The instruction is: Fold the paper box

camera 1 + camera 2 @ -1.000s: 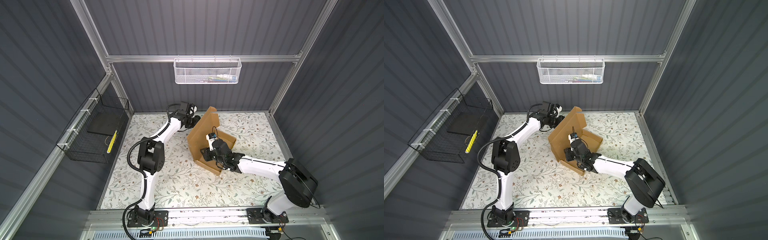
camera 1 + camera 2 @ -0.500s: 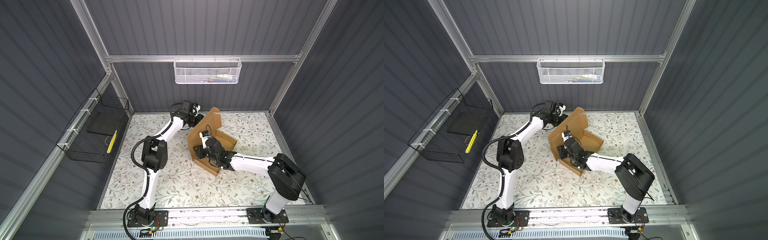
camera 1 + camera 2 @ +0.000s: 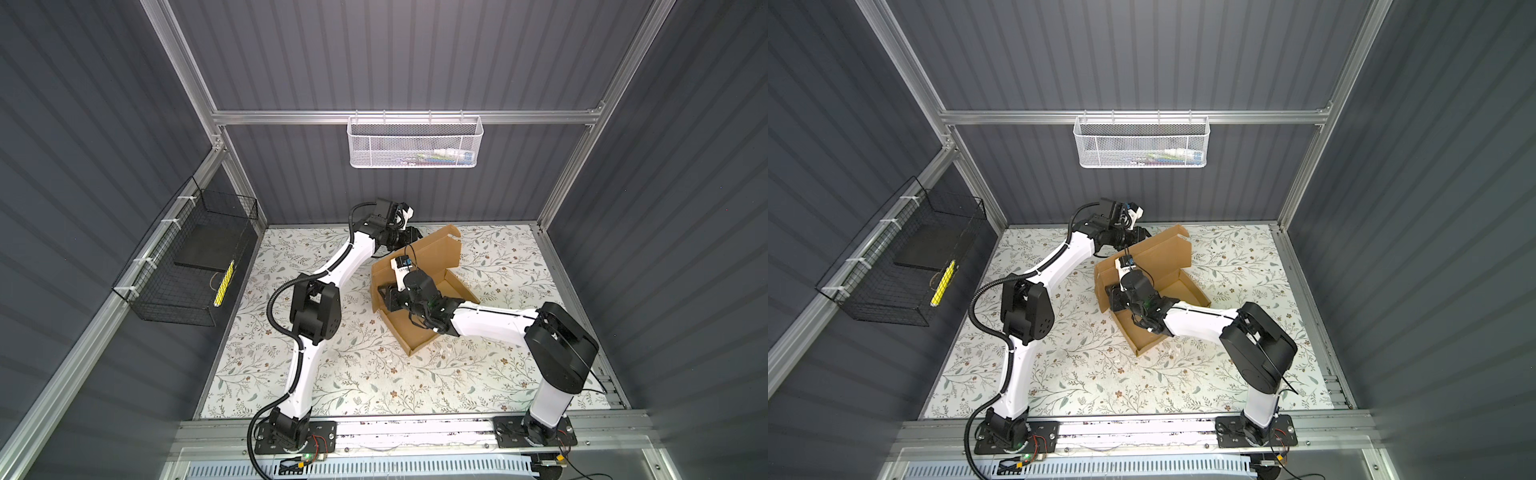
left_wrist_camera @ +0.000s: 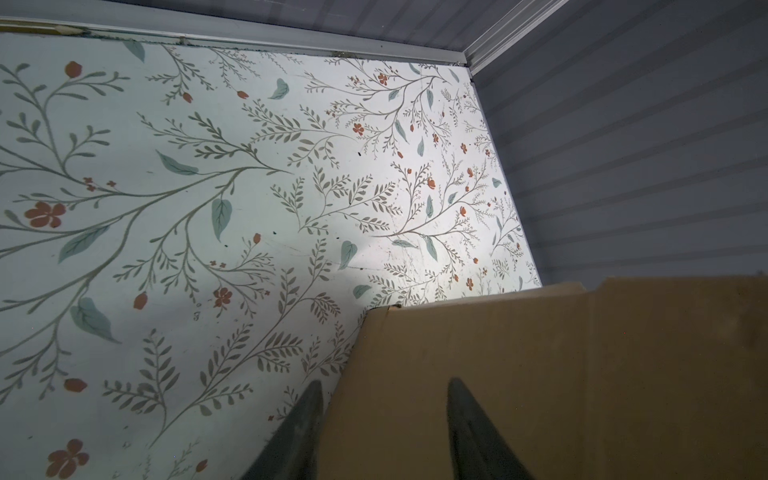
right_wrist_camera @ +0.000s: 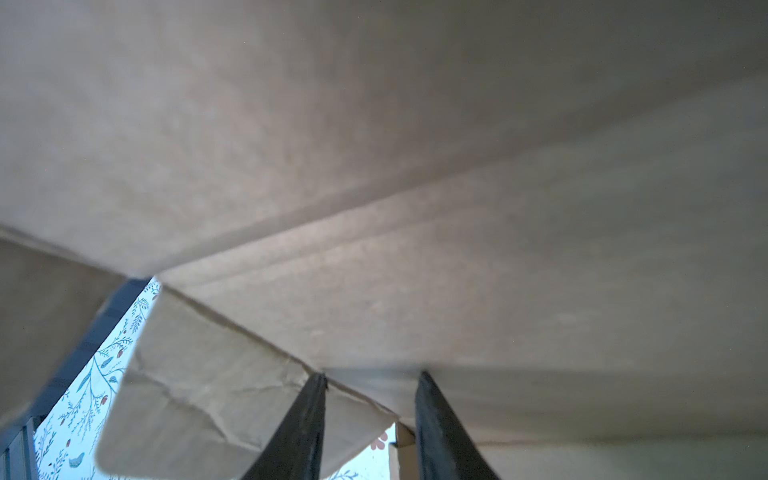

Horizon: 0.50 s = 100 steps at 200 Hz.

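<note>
Right, the paper box [image 3: 432,253] sits toward the back of the flowered worktop [image 3: 353,374], about mid-width, and it's half-formed. A shallow tray lies flat, and the big lid panel stands up off its far-left long side. The tray is skewed to the worktop's edges, with its long axis running from near-left to far-right and one corner pointing at the front rail. The lid's inner face is turned toward the near right.

Over to the left tool [image 3: 413,240], which comes in behind that raised lid, by the panel's far-left edge. In the left wrist view its jaws stand part-way apart, and the fingers [image 4: 307,419] straddle the panel's edge. One is in front of the brown outer face, the other is off it over the floral print. Nothing is pinched between them, and I can't tell whether a tip touches the cardboard.

Now the right tool [image 3: 385,297], up above the tray at its left end. In the right wrist view it shows a modest gap, with both fingertips [image 5: 307,415] butted up against cardboard where a crumpled little flap meets a creased panel. It looks to be pressing rather than clamping.
</note>
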Each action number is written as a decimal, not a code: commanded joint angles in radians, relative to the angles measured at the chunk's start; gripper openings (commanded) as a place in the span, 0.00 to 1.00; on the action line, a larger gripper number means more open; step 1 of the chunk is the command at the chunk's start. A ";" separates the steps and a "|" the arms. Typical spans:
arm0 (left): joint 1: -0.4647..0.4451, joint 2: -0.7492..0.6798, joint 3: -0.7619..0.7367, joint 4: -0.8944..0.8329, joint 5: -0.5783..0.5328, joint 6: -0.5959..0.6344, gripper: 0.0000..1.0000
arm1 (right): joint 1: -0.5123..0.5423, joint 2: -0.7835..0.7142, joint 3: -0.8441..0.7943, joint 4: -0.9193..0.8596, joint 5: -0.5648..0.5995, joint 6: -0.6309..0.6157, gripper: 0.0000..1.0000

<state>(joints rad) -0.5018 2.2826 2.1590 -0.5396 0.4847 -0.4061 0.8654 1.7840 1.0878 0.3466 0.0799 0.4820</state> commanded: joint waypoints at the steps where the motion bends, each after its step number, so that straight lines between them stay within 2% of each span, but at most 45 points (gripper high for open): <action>1: -0.008 0.024 0.042 -0.044 0.028 0.019 0.49 | 0.007 0.023 0.037 0.027 0.024 -0.028 0.38; 44: -0.016 -0.017 0.020 -0.090 -0.031 0.065 0.50 | 0.009 0.011 0.042 0.023 0.053 -0.049 0.38; 100: 0.020 -0.111 -0.071 -0.066 -0.108 0.088 0.54 | 0.008 -0.110 -0.083 -0.020 0.082 -0.043 0.38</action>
<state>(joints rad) -0.5011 2.2562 2.1101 -0.5915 0.4126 -0.3504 0.8677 1.7370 1.0580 0.3443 0.1276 0.4442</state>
